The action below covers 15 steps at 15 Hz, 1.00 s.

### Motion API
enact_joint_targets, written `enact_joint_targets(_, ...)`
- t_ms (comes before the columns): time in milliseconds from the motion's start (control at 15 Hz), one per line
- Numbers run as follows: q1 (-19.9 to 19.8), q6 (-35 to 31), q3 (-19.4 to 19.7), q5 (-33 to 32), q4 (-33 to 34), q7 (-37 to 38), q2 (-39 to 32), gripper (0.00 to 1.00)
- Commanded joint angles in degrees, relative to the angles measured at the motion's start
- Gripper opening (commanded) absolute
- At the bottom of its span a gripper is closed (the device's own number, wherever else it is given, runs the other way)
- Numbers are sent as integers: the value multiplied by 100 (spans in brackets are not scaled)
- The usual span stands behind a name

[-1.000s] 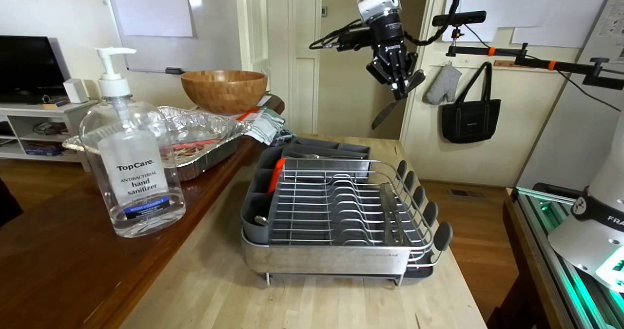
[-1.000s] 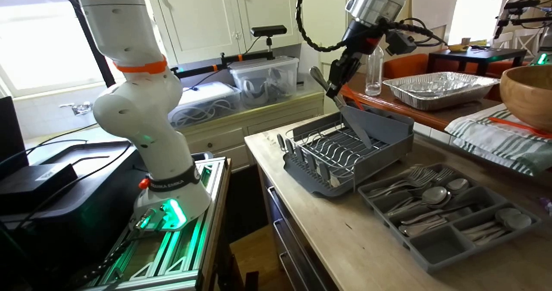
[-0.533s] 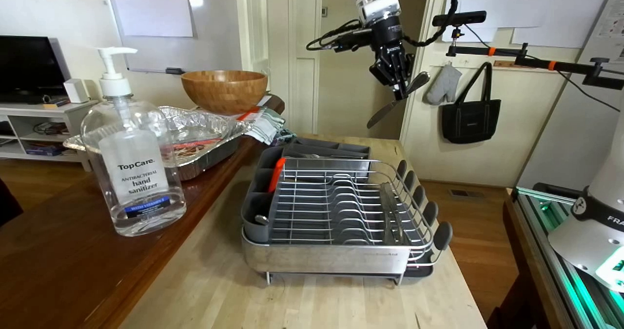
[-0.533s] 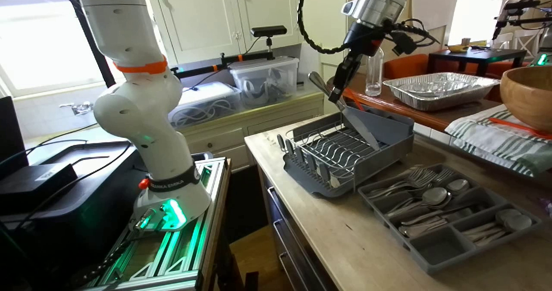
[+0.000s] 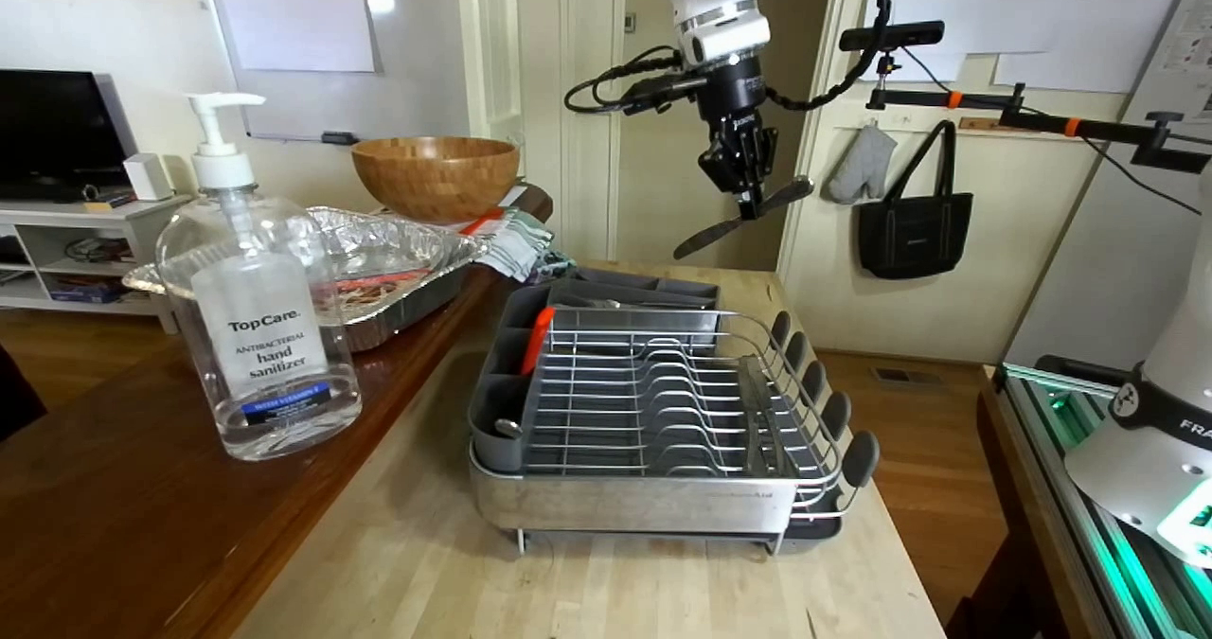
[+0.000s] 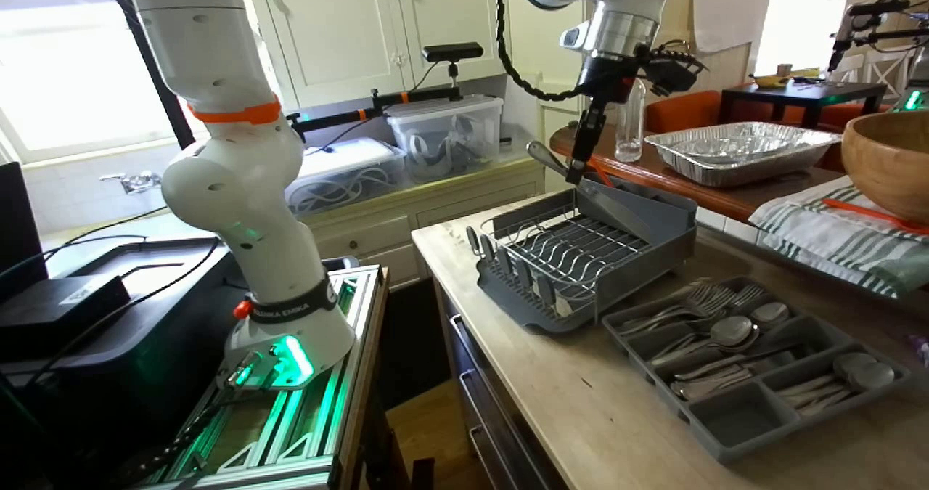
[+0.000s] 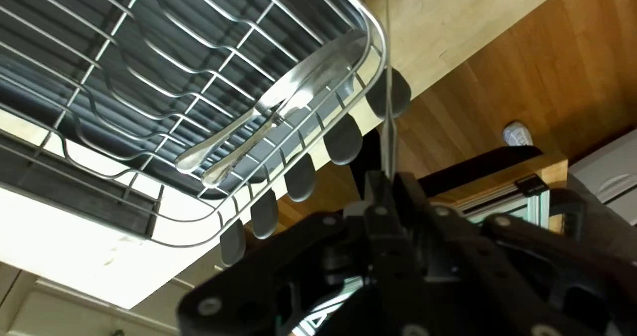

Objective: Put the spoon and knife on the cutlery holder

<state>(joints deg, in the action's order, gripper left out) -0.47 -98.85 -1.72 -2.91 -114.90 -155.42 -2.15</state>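
In both exterior views my gripper [image 5: 750, 209] is shut on a knife [image 5: 710, 238], gripped around its middle and held at a slant, blade end lower. The knife hangs above the dish rack area, its blade [image 6: 617, 212] pointing toward the grey cutlery holder side. From the wrist, the knife [image 7: 389, 127] shows edge-on between the fingertips. The cutlery holder [image 5: 488, 450] is a row of grey cups along one side of the rack. A shiny rounded metal end [image 5: 508, 428] pokes out of its front cup; I cannot tell whether this is the spoon.
Below is the wire dish rack [image 5: 634, 506], with two more knives [image 7: 278, 102] lying in it. An orange-red handle [image 5: 537, 341] stands in the holder. Beside the rack sits a grey tray [image 6: 773, 410] of cutlery. A sanitizer bottle [image 5: 260, 336] and foil pan [image 6: 733, 163] stand on the brown counter.
My gripper, with the knife still in it, has shifted toward the cutlery holder side and sunk a little. The knife has turned flatter than before.
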Motion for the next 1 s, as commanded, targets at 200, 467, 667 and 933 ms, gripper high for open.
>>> enact_joint_targets(200,88,-1034,-16,-175,-635,-140,269,2)
enact_joint_targets(467,-119,-989,207,-559,-739,-240,376,2)
enact_joint_targets(667,34,-882,103,-364,-521,11,159,9)
enact_joint_targets(933,152,-1354,-28,-368,-737,-243,249,2)
